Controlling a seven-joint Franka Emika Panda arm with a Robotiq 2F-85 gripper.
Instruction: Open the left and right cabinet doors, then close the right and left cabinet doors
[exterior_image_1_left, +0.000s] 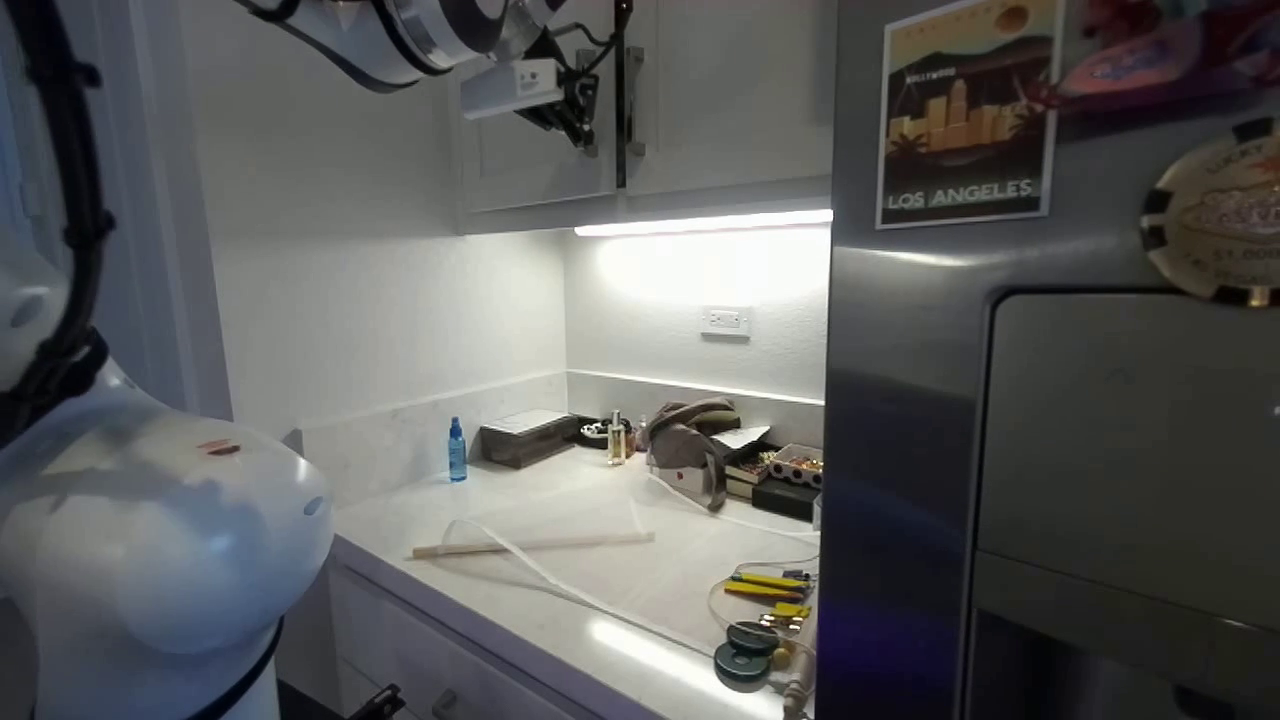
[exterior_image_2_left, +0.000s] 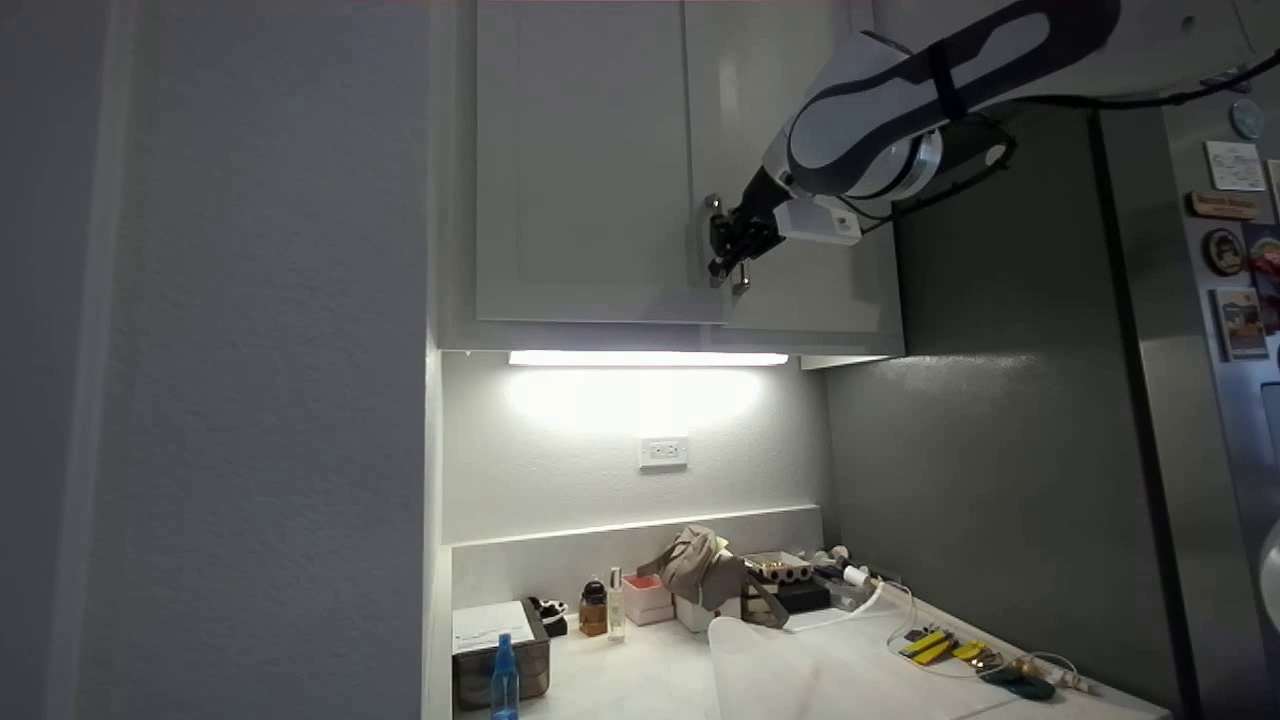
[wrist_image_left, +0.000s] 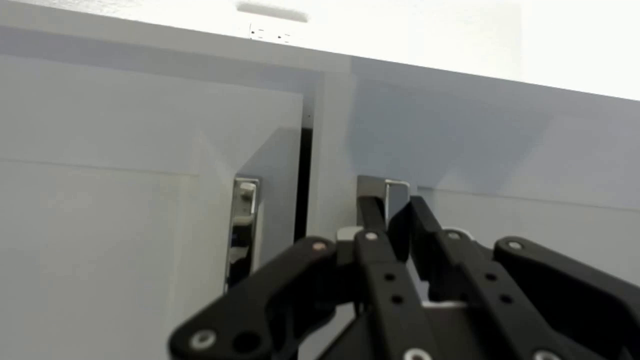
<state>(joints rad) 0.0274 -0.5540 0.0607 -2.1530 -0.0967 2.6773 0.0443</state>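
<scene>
Tool (wrist_image_left: 394, 206) nearly closed, its fingers (wrist_image_left: 422, 217) on either side of the silver bar handle (wrist_image_left: 398, 192) of the left cabinet door (exterior_image_2_left: 590, 180), gripping it. So the wrist view shows, standing upside down; in an exterior view the bar's upper end (exterior_image_2_left: 713, 203) sticks out just above the tool. A dark gap (wrist_image_left: 303, 190) separates this door from the right cabinet door (exterior_image_1_left: 740, 100), whose own handle (wrist_image_left: 242, 210) is near the tool but apart from the fingers. On the grey steel fridge (exterior_image_1_left: 910, 400), a print (exterior_image_1_left: 960, 120) says "LOS ANGELES" along its foot and, small, "HOLLYWOOD" on the hills. A chip-shaped disc (exterior_image_1_left: 1225, 215) says "LUCKY"; its other lettering is only partly legible. Red lettering (exterior_image_1_left: 218, 448) on the white arm (exterior_image_1_left: 160, 540) is too small to read.
</scene>
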